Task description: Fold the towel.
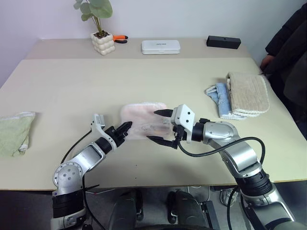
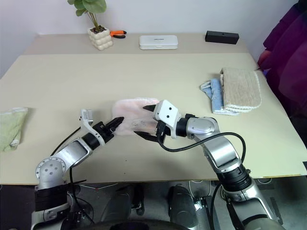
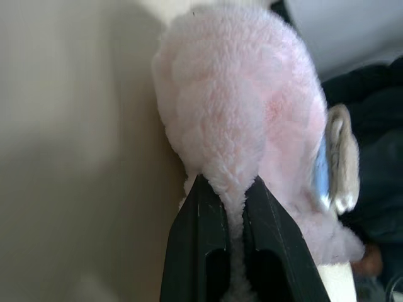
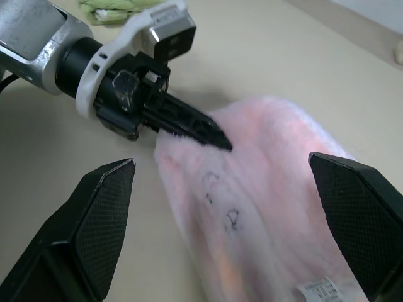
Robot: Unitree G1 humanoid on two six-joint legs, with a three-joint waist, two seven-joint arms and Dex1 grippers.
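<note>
The pink towel point(image 1: 144, 120) is soft and fluffy, with a thick pile, and it lies as a rounded, partly folded bundle on the smooth beige table point(image 1: 67, 91). A small white label point(image 4: 321, 290) is sewn at one of its edges.

The left gripper point(image 1: 125, 128) is closed on the towel's near left edge; in the left wrist view its two black fingers point(image 3: 201, 251) pinch a fold of the pink pile tightly between them. The left forearm lies low over the table and points toward the right gripper.

The right gripper point(image 1: 164, 127) is spread wide and holds nothing. Its two black, pointed fingers point(image 4: 94, 220) stand on either side of the towel's right part, just above the cloth, and the wrist is turned toward the left gripper.

Far to the right of the right gripper rests a stack of folded towels point(image 1: 242, 95), beige and blue, with a coarse looped surface. Left of the left gripper lies a green towel point(image 1: 17, 132), crumpled.
</note>
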